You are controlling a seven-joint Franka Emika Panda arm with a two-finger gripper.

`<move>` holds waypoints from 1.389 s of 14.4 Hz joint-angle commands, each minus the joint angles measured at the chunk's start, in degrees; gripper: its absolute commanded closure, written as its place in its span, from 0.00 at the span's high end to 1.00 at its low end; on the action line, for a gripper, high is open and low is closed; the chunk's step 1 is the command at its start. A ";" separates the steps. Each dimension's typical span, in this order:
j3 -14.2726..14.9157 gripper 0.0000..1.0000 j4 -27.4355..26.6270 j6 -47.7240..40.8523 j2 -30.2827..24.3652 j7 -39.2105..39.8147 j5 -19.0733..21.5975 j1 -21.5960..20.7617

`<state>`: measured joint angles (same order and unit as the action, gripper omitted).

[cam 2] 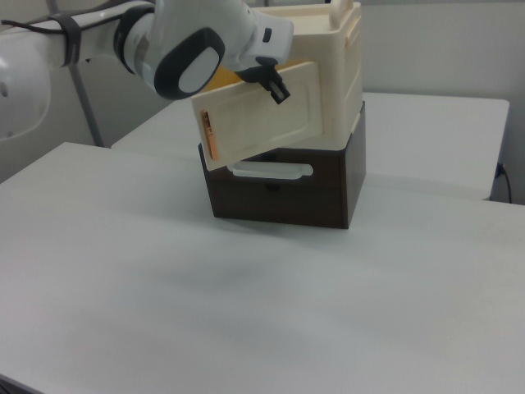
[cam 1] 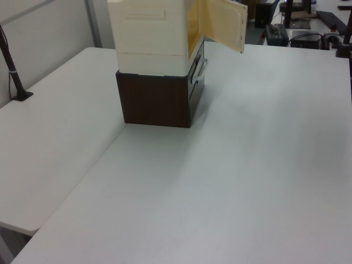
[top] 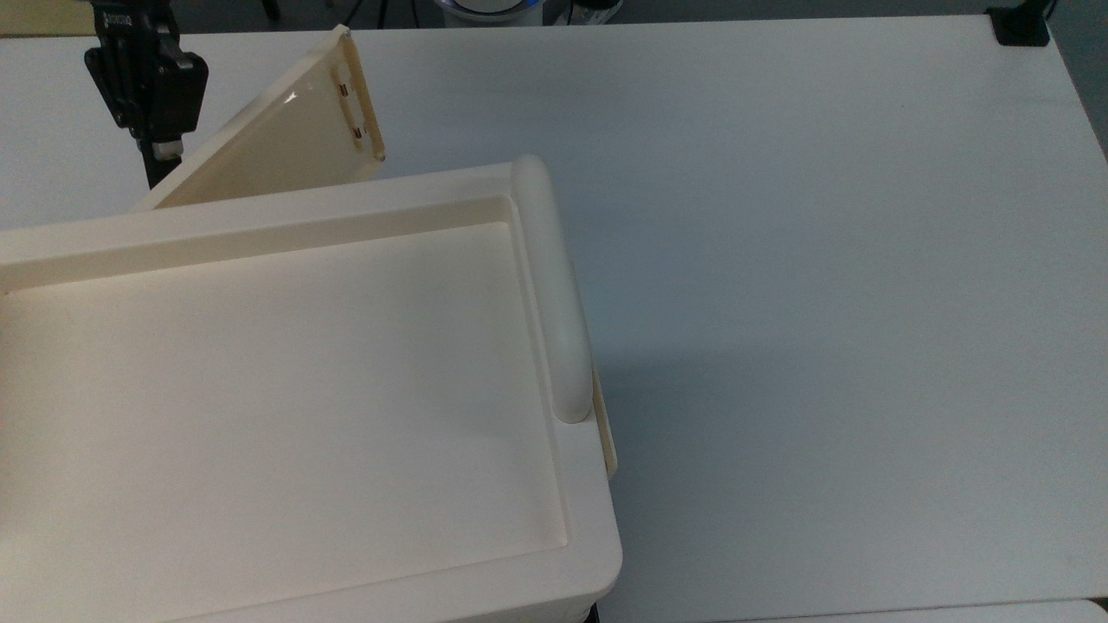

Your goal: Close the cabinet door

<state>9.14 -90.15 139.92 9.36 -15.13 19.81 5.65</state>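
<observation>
The cabinet (top: 286,536) is a cream unit with a recessed tray top and a thick bar handle (top: 554,285). It stands on a dark brown box (cam 1: 157,99). The cabinet door (top: 286,143) stands partly open, swung out at an angle from the cabinet's front, with two small metal fittings near its free edge. In the left view the cabinet door (cam 1: 225,25) hangs off the cabinet (cam 1: 148,27) towards the left view's right. My black gripper (top: 160,156) is at the door's outer face. In the right view my gripper (cam 2: 277,89) rests against the outer face of the cabinet door (cam 2: 262,115).
The white table (top: 779,260) spreads wide to the top view's right of the cabinet. A black clamp (top: 1021,26) sits on its far right corner. A white handle (cam 2: 271,171) sticks out of the brown box (cam 2: 283,193) below the door. A black pole (cam 1: 14,71) stands at the left view's left.
</observation>
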 commanded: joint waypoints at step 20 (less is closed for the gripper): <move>-6.77 0.01 -1.34 11.89 5.06 9.22 4.98 0.41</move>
<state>3.69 -88.22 157.26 16.31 -13.93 24.13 5.88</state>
